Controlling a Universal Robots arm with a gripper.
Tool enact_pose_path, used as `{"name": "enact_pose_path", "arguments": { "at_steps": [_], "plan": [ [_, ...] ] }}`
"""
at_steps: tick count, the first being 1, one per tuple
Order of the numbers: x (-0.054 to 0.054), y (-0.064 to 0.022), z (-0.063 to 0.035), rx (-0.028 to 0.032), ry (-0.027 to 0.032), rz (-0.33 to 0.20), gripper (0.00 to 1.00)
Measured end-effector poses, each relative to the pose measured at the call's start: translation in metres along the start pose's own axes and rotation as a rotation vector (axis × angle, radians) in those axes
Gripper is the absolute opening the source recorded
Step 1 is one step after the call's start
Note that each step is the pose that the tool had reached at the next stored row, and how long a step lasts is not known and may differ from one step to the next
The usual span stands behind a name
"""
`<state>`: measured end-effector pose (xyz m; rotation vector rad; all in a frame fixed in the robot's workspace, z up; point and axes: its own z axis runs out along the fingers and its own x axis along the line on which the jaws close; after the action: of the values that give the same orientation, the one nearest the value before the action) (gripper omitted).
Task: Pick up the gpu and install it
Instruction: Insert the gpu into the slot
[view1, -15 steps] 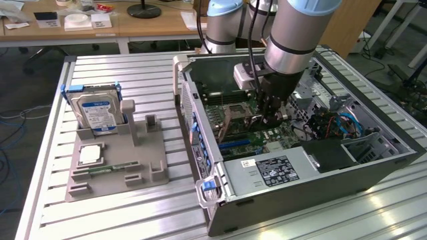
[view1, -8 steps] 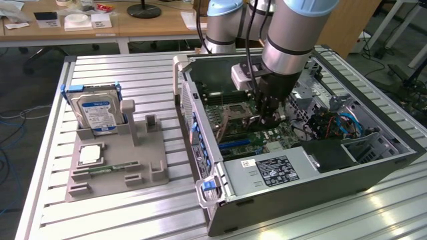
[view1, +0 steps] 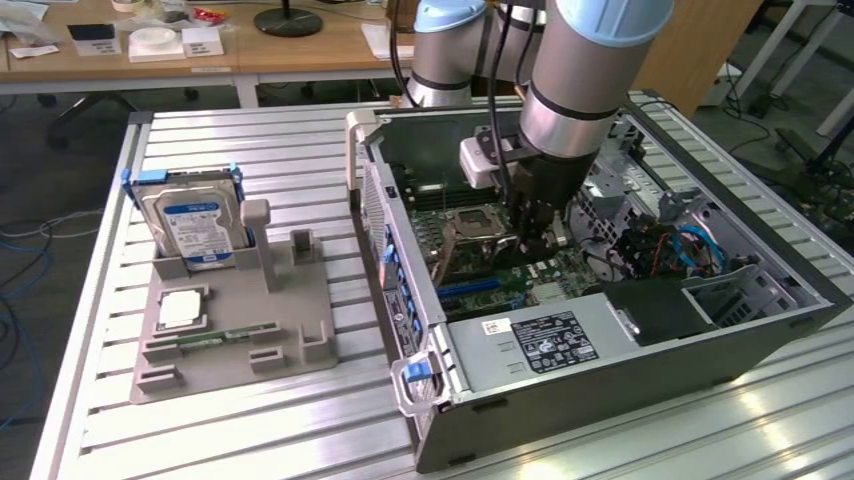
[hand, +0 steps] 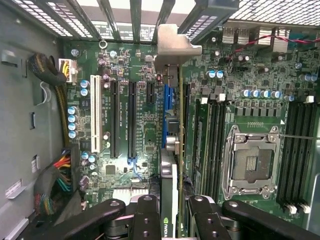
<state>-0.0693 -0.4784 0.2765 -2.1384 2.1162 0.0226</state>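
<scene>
While your gripper (hand: 170, 222) pinched the gpu (hand: 171, 170) edge-on over the blue slot (hand: 165, 107) inside the case (view1: 641, 375), any tilt could have jammed its connector beside the slot or bent its bracket.

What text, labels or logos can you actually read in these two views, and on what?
No wording reads clearly.
gpu: small green-white swirl logo, no letters legible.
hard drive: blue-white label, print too small.
power supply: black label and white sticker, print too small.
motherboard: white silkscreen marks, blurred.
</scene>
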Motion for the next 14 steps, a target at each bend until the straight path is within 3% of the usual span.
{"name": "enact_pose_path", "arguments": {
  "at_steps": [5,14],
  "plan": [
    [-0.0009,0.0068,0.0005,0.0001,0.0000,0.000,0.27],
    [-0.0010,0.0100,0.0011,0.0004,0.0004,0.000,0.27]
  ]
}}
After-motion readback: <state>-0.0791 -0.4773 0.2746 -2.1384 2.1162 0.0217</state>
